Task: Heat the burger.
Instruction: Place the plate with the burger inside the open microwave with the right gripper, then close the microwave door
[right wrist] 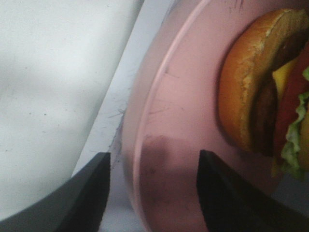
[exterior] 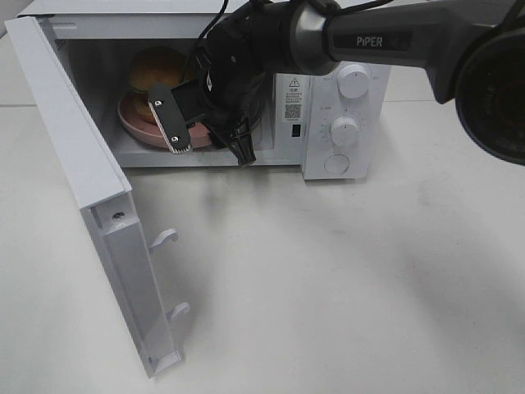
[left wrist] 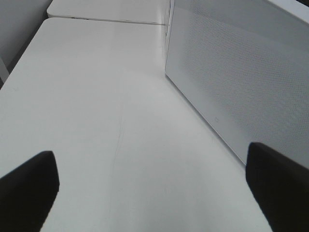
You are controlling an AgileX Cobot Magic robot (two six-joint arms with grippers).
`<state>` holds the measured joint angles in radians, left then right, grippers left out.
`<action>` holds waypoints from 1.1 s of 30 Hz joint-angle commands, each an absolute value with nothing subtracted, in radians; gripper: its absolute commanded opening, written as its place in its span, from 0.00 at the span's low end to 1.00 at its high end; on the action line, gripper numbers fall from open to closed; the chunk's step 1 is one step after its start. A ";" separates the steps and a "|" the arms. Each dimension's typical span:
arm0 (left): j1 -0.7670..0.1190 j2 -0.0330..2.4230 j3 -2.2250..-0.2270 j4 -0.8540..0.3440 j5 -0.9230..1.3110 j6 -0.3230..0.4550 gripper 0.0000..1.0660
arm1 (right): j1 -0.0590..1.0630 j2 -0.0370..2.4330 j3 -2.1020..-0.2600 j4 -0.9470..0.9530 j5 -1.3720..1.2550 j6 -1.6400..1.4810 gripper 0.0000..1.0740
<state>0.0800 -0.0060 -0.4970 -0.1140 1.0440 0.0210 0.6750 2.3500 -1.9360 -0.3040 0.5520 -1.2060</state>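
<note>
- The table [exterior: 344, 271] carries the microwave [exterior: 371, 123], its door [exterior: 82, 180] swung wide for loading.
- The pink plate [exterior: 131, 123] sits inside, holding the burger [exterior: 156, 70].
- Right jaws stand spread astride the plate's rim, pinching nothing; left jaws spread too, idle above the table.

one burger [exterior: 156, 67], one pink plate [exterior: 131, 123], one microwave [exterior: 316, 148], two knobs [exterior: 353, 80], two door hooks [exterior: 164, 238]

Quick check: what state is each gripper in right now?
Left gripper: open, holding nothing.
Right gripper: open, fingers either side of the pink plate rim, not clamped on it.
</note>
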 commanded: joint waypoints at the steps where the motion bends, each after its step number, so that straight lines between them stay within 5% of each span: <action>1: 0.077 -0.027 -0.496 -0.115 1.034 0.020 0.95 | 0.675 2.283 -1.843 -0.306 0.498 -1.191 0.54; 14: 0.077 -0.027 -0.496 -0.115 1.034 0.020 0.95 | 0.676 2.101 -1.527 -0.273 0.371 -1.190 0.73; 33: 0.077 -0.027 -0.496 -0.115 1.034 0.020 0.95 | 0.676 1.836 -1.245 -0.278 0.368 -1.032 0.71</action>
